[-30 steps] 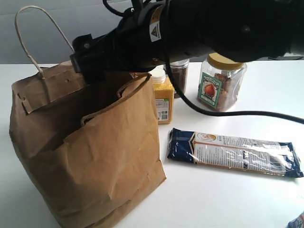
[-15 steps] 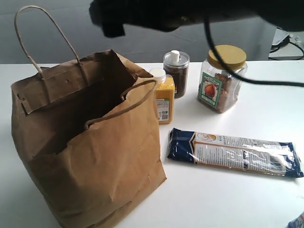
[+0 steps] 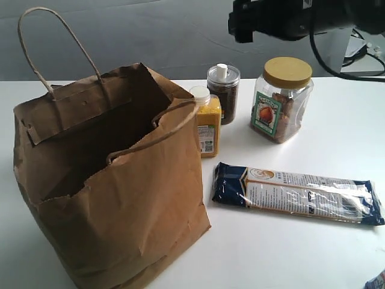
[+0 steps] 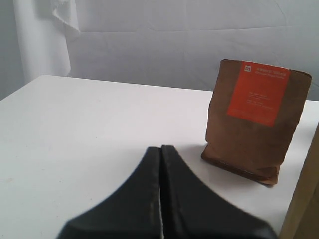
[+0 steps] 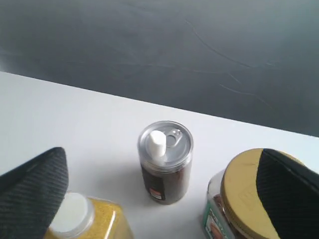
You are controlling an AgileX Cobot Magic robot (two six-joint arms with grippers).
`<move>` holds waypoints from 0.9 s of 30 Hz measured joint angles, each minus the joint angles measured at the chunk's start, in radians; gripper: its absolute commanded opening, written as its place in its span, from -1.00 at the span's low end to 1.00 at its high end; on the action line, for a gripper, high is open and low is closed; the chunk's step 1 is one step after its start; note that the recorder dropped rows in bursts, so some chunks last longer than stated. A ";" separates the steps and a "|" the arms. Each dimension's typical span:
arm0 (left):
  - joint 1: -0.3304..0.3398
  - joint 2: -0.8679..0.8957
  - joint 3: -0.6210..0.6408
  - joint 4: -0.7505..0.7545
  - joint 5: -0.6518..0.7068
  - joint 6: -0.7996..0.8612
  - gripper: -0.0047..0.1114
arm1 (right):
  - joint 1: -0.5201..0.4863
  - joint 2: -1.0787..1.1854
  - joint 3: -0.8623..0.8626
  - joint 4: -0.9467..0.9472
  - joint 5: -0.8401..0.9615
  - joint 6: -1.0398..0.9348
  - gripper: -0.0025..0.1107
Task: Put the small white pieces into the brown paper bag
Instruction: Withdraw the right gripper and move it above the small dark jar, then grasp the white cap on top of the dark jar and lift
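One small white piece stands on the silver lid of a dark jar; no other pieces show. In the right wrist view this small white piece lies below my right gripper, which is open with its fingers spread wide to either side of the jar, holding nothing. The right arm hangs high at the back right. The brown paper bag stands open on the left. My left gripper is shut and empty above the white table; the bag's edge is beside it.
A yellow bottle with a white screw cap stands against the bag. A clear jar with a yellow lid is right of the dark jar. A blue biscuit packet lies in front. A small brown pouch with an orange label stands near the left gripper.
The right arm, which reached over the bag's mouth a second ago, has swung away to the upper right and now hovers above the jars. The bag's opening is uncovered.
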 measured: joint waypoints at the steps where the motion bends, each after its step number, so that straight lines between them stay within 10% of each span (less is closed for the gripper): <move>1: 0.000 0.000 0.000 0.000 0.000 0.000 -0.92 | -0.022 0.046 -0.005 0.029 -0.028 -0.030 0.71; 12: 0.000 0.000 0.000 0.000 0.000 0.000 -0.92 | -0.033 0.392 -0.334 0.131 0.090 -0.142 0.71; 27: 0.000 0.000 0.000 0.000 0.000 0.000 -0.92 | -0.033 0.423 -0.344 0.231 0.144 -0.235 0.71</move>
